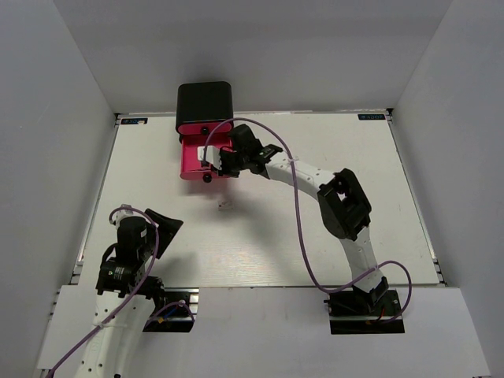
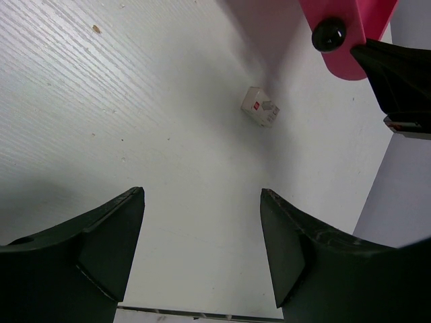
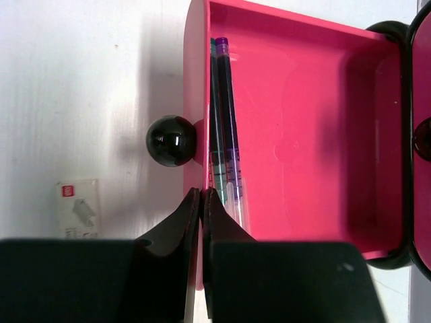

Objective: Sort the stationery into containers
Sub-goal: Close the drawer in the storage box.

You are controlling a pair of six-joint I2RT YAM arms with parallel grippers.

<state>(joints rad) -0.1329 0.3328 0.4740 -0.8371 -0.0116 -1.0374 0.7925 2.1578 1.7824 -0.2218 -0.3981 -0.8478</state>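
Drawer [image 3: 303, 134] open, seemingly 2 pens [image 3: 225, 134] inside, right gripper [image 3: 202, 193] pressed together, left gripper [image 2: 202, 195] spread.

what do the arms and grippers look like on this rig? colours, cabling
The left arm and right arm have white links with black joint housings. A thin purple cable loops loosely along each. The left gripper and right gripper carry matte black fingers, broad and wedge-shaped. No markings are legible.

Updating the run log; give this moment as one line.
left end effector: open, empty | right end effector: shut, over drawer front | pens: in drawer | eraser: on table
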